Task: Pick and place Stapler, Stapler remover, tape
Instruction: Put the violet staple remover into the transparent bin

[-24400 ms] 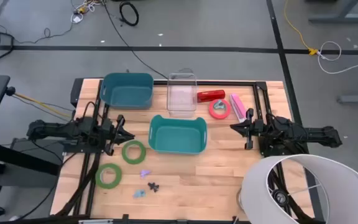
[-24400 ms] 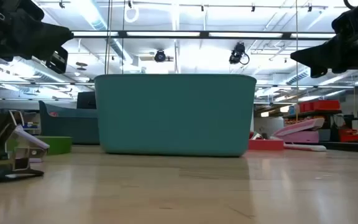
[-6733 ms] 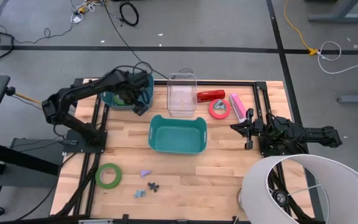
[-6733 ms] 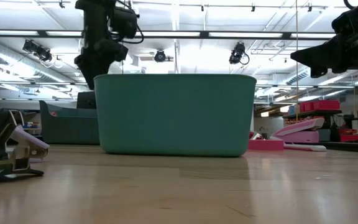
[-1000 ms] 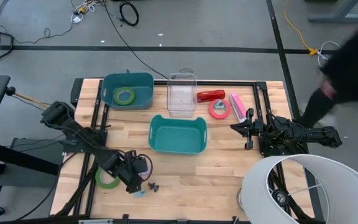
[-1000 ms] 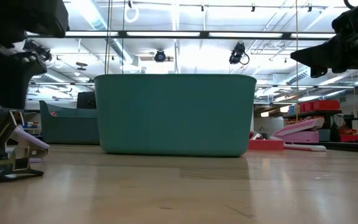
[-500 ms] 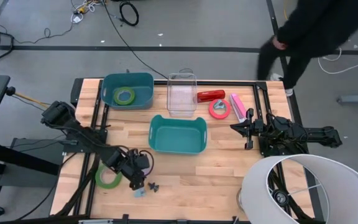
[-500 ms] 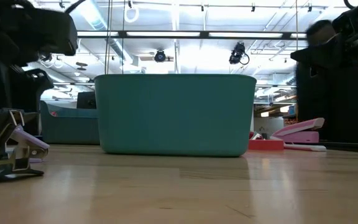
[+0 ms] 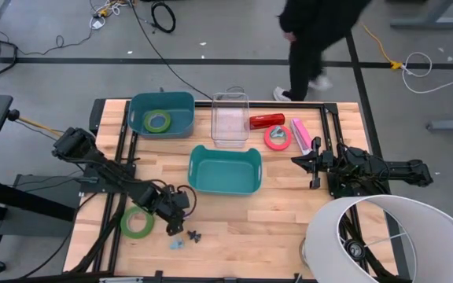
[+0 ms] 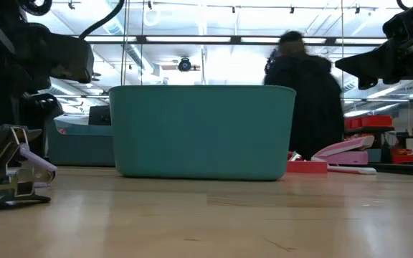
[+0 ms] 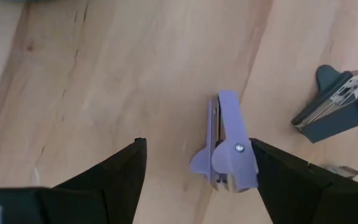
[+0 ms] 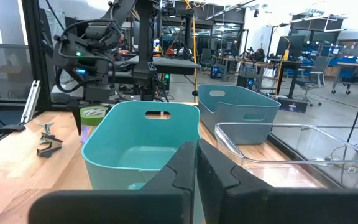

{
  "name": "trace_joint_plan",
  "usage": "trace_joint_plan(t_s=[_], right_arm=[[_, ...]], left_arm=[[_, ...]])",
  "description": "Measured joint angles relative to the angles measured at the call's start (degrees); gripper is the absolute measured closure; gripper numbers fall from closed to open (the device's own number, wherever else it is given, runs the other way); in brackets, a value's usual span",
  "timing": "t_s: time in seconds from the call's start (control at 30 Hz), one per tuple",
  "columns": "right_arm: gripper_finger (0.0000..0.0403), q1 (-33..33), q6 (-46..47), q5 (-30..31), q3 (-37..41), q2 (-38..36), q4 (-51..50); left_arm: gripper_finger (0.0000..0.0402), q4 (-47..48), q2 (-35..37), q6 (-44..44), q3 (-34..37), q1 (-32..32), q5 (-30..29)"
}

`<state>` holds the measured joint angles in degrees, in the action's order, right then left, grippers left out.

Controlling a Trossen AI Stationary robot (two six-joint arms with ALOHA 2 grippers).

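A purple stapler remover (image 11: 229, 148) lies flat on the wood between the fingers of my open left gripper (image 11: 197, 169), which hangs over it near the table's front left (image 9: 177, 215), touching nothing. A dark stapler remover (image 11: 337, 103) lies just to its front right, and a blue one (image 9: 177, 244) lies nearer the front edge. One green tape (image 9: 138, 222) lies flat beside the left arm, and another (image 9: 158, 120) lies in the far-left teal bin (image 9: 136, 106). The pinkish-red tape (image 9: 278, 137), a red stapler (image 9: 267, 120) and a pink stapler (image 9: 301, 134) lie at the far right. My right gripper (image 9: 300, 162) waits shut at the right.
A teal bin (image 9: 225, 170) stands mid-table, a clear bin (image 9: 230, 118) behind it. A white lamp shade (image 9: 372, 240) covers the front right corner. A person in dark clothes (image 9: 313, 35) walks on the floor beyond the far edge.
My left gripper has sunk and drifted toward the far edge and a little right, coming over the purple stapler remover. The person has walked leftward past the table's far side.
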<state>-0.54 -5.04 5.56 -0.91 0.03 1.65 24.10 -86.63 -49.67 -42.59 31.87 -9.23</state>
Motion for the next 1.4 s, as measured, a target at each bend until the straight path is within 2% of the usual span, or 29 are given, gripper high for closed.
trace_joint_plan(t_s=[0.37,0.97,1.4], right_arm=[[0.0385,-0.02,0.0,0.01,0.0,0.0,0.0],[0.0385,0.0,0.0,0.0,0.02,0.0,0.0],[0.0385,0.0,0.0,-0.01,0.0,0.01,0.0]], left_arm=[[0.0214,-0.14,0.0,1.51,0.0,-0.58,0.09],[0.0286,-0.37,0.0,1.44,-0.19,-0.58,0.08],[0.0344,-0.2,0.0,1.44,-3.8,-0.58,1.57]])
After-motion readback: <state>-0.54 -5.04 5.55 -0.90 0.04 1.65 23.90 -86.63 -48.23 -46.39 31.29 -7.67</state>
